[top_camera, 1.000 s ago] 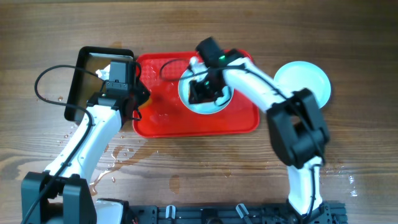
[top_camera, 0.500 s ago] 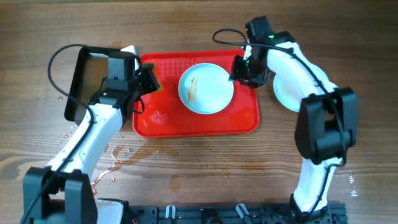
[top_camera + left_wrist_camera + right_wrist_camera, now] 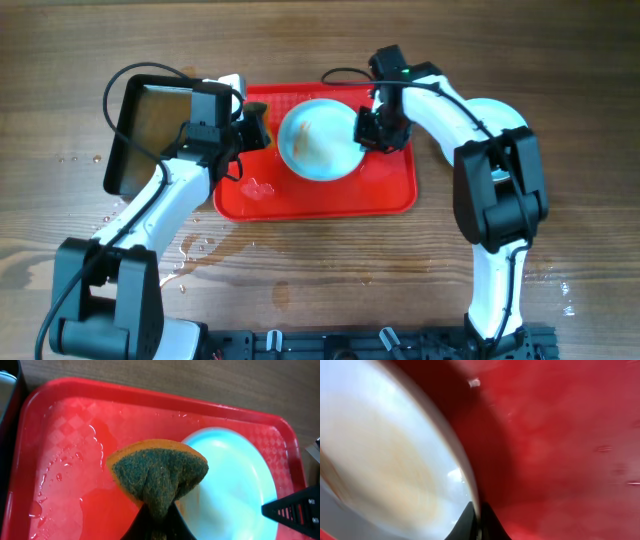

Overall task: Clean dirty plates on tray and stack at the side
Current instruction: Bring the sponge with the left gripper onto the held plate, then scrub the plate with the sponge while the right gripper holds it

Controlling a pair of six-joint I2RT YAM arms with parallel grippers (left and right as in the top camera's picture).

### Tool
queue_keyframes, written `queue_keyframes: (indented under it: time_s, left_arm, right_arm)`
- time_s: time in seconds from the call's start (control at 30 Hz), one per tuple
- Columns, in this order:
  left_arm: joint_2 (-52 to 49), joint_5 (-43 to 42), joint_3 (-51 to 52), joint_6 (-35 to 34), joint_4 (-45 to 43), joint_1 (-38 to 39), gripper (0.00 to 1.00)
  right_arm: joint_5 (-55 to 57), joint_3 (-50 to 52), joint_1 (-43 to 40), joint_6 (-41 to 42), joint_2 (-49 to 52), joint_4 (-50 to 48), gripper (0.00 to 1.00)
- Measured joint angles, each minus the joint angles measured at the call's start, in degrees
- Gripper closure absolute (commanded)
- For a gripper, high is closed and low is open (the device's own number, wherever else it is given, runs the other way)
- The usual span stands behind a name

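Observation:
A white plate [image 3: 318, 140] with orange-brown streaks sits tilted on the red tray [image 3: 310, 195]. My right gripper [image 3: 372, 130] is shut on the plate's right rim; the rim [image 3: 465, 472] runs between its fingers in the right wrist view. My left gripper [image 3: 252, 128] is shut on a green and orange sponge [image 3: 157, 472] at the plate's left edge [image 3: 235, 490]. Another white plate [image 3: 500, 112] lies on the table right of the tray, mostly hidden by the right arm.
A black pan [image 3: 150, 130] with brownish liquid stands left of the tray. Water drops [image 3: 190, 255] lie on the wooden table at the front left. The tray's left part is wet [image 3: 65, 475].
My right gripper moved left from the tray's right edge and closed on the plate's rim, tilting it. My left gripper moved right with the sponge to the plate's left edge.

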State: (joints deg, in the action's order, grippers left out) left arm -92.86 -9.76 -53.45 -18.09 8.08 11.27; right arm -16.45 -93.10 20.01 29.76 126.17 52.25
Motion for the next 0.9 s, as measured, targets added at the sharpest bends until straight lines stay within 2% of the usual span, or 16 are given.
queue_keyframes:
  time_s: [0.4, 0.7, 0.9]
  left_arm:
    - [-2.1, 0.0, 0.0, 2.4, 0.3, 0.7, 0.96]
    - [-10.0, -0.2, 0.0, 8.7, -2.7, 4.8, 0.96]
    - [-12.2, -0.2, 0.0, 10.2, -3.3, 5.2, 0.96]
  right_arm:
    - [-0.4, 0.0, 3.1, -5.9, 0.0, -1.1, 0.96]
    - [-1.1, 0.0, 3.1, -7.2, 0.1, -1.6, 0.96]
    - [-1.5, 0.0, 3.1, -7.6, 0.3, -1.7, 0.96]
